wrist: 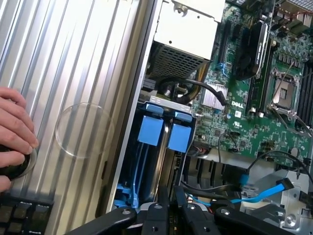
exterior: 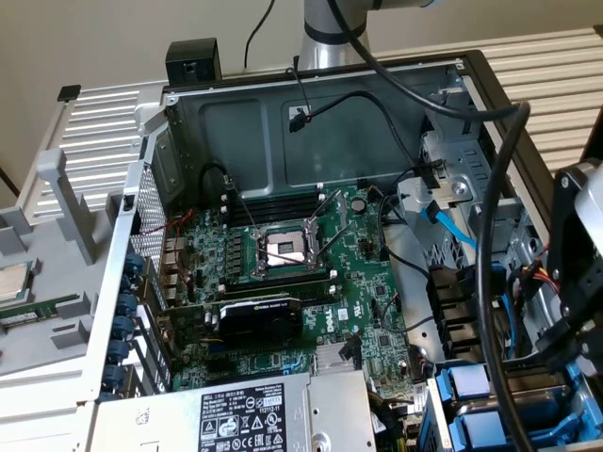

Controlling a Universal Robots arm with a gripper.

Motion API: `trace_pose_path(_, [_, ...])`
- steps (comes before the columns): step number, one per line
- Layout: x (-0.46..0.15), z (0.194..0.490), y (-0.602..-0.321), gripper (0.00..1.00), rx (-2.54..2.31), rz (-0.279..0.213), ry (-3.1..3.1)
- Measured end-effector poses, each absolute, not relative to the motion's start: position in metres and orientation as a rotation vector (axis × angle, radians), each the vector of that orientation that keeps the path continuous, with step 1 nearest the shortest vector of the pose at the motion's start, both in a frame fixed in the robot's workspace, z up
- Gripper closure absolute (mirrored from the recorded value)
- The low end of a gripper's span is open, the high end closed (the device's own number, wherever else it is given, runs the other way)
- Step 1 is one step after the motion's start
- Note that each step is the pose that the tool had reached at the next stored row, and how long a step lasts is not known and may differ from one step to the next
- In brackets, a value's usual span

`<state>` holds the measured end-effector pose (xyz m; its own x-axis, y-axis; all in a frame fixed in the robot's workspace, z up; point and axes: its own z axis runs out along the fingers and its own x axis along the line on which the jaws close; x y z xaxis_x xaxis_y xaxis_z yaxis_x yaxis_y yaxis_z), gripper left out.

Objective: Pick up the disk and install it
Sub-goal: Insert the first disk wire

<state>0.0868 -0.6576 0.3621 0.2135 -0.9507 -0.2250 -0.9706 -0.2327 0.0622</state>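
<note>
While low over the blue drive carriers (wrist: 150, 129) — arm (exterior: 577, 254) aslant, jaws together

A smooth silver-grey arm tube (exterior: 325, 33) shows at the far side, trailing thick black cables (exterior: 483, 273). The gripper (wrist: 172, 210) is black, built of jointed bars with round silver pins.

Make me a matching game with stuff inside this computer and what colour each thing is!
Things:
1. circuit board
2. flat cable
3. graphics card
4. power-supply box

Colours:
A. black
B. grey
C. green
D. blue

Pairs: 1-C, 2-D, 3-A, 4-B
</note>
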Motion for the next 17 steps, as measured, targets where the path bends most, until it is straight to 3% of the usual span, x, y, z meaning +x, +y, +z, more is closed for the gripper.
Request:
trace_pose_path(10, [0.086,0.363,-0.642,0.84,-2.462,0.202,1.972])
trace_pose_path(17, [0.086,0.367,-0.627,0.84,-2.493,0.153,2.002])
